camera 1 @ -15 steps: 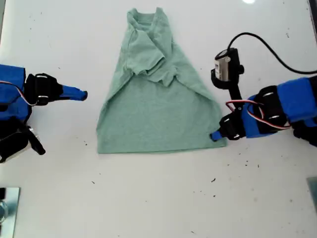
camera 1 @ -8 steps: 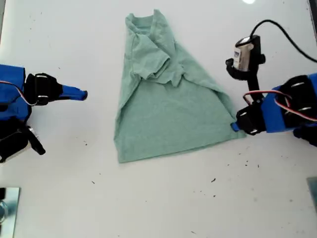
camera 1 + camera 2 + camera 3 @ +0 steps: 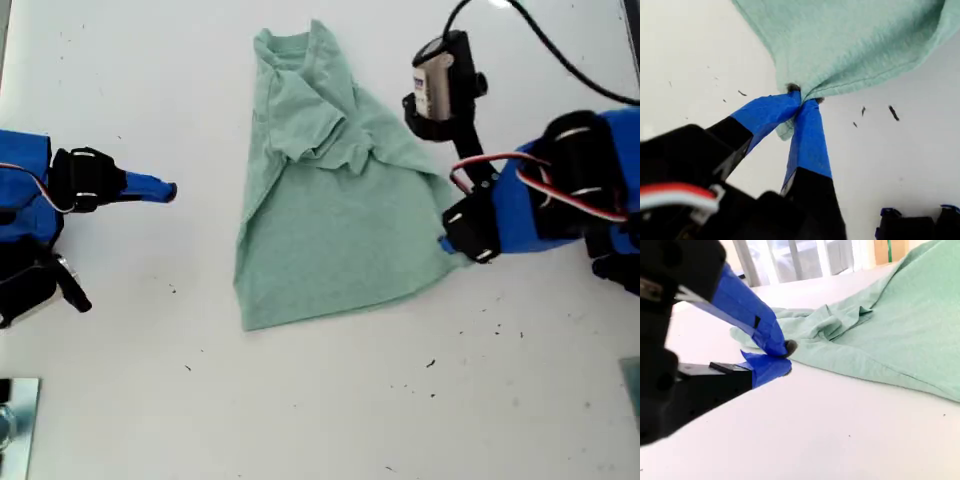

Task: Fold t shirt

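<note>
Since half a second ago my first gripper (image 3: 801,102) has swung back inward with its clamped hem corner of the soft, wrinkly pale mint-green cloth t shirt (image 3: 330,190), which fans beyond the jaws across the white table (image 3: 320,400). Light, limp; corners grip best. My second gripper (image 3: 777,357), jaws nearly closed, empty, sits well apart.

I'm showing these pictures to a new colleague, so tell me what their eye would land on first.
The pale green t shirt stands out, lying crumpled in the middle of the white table with a sleeve folded over its chest. Next comes my first gripper, at the exterior view's right, its blue fingers pinched shut on the shirt's bottom corner. My second gripper waits apart from the cloth, at the exterior view's left, holding nothing.
</note>
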